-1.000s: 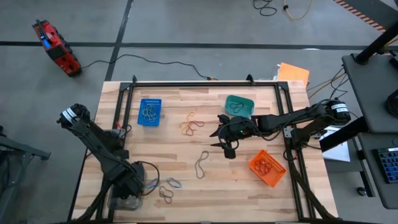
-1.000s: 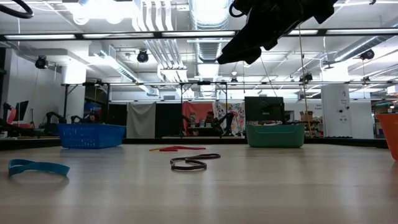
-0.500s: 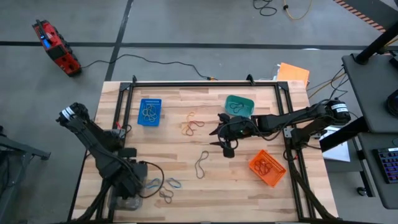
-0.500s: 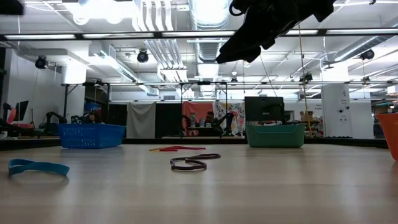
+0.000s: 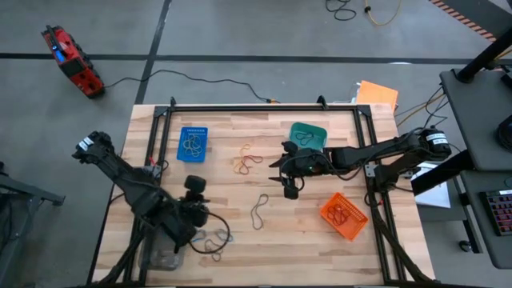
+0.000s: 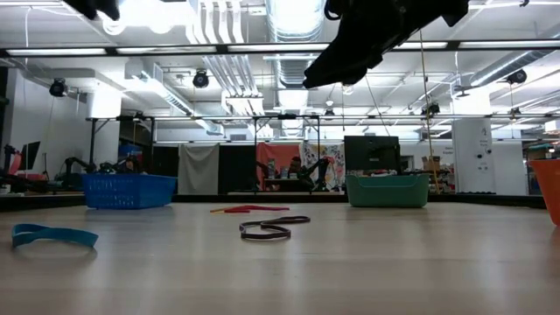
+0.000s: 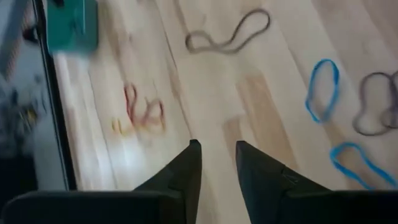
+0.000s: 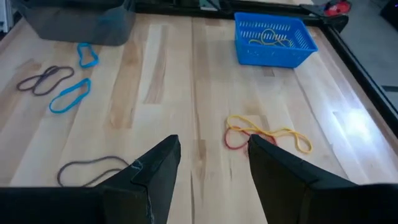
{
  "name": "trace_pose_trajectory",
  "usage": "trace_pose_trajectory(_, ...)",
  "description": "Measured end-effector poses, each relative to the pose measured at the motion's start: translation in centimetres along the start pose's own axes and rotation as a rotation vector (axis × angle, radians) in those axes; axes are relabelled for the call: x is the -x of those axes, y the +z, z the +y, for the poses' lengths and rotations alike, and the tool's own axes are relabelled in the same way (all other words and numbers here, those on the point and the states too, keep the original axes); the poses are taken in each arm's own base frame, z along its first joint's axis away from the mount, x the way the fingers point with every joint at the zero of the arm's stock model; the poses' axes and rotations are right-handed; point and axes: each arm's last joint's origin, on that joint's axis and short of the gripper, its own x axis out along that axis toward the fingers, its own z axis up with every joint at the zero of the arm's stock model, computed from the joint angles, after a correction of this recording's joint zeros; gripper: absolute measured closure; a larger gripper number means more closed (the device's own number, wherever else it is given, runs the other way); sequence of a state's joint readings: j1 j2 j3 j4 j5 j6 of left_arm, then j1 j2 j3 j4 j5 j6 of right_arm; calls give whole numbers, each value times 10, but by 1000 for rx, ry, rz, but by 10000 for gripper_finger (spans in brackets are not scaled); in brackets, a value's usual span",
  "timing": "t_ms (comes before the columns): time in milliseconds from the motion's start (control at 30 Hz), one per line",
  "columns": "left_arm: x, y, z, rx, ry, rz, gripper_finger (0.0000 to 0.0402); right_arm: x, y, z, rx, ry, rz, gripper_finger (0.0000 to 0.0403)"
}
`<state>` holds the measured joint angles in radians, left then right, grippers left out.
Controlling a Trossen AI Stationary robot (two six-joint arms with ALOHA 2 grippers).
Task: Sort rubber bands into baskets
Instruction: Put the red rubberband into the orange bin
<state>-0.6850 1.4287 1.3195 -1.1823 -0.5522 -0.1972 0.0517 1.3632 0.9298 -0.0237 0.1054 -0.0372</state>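
Observation:
Loose rubber bands lie flat on the wooden table: a red and yellow cluster (image 5: pixel 248 160), a dark loop (image 5: pixel 260 210), and blue (image 5: pixel 222 236) and dark (image 5: pixel 212 250) loops near the front left. My right gripper (image 5: pixel 274 171) is open and empty. It hangs above the table and points left, with the red and yellow cluster (image 8: pixel 267 135) just beyond its fingers. My left gripper (image 5: pixel 198 200) is open by a narrow gap and empty. It is raised above the front-left bands, with the blue loops (image 7: pixel 323 90) beside it in the left wrist view.
Four baskets stand on the table: blue (image 5: pixel 192 144) at the far left, teal (image 5: pixel 308 136) at the far right, orange (image 5: pixel 344 216) at the near right, and clear-grey (image 5: pixel 160 256) at the near left under my left arm. The blue, teal and orange baskets hold bands. A black frame edges the table.
My left gripper has risen from over the clear-grey basket. It has swung toward the table's right and far side and is now above the front-left bands. No band has moved.

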Motion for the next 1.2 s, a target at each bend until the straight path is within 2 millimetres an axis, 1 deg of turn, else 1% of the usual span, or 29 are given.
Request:
trace_pose_trajectory(67,-10,1,6,-45,5,-50,323,0,-2,0,6,10,16,218)
trace_pose_trajectory(167,-23,-9,18,-42,8,-117,325,0,-3,1,6,34,34,218)
trace_pose_trajectory(267,-35,-24,28,14,1,-200,325,-1,-4,2,1,65,39,218)
trace_pose_trajectory(400,-49,-45,36,99,23,-348,326,-5,-9,3,-6,81,72,218)
trace_pose_trajectory(600,-65,-64,43,241,75,-507,326,-7,-9,0,-20,55,68,218)
trace_pose_trajectory(733,-75,-73,46,297,101,-524,326,-8,-8,-9,-42,-50,56,218)
trace_pose_trajectory(833,-83,-77,48,306,118,-493,326,-11,-7,-15,-51,-71,39,218)
trace_pose_trajectory(933,-87,-79,51,325,176,-462,326,-17,-6,-21,-72,-88,49,218)
trace_pose_trajectory(1067,-87,-80,53,329,231,-442,326,-31,-3,-28,-91,-106,65,218)
trace_pose_trajectory(1200,-79,-76,58,336,242,-474,326,-47,-4,-31,-62,-109,129,218)
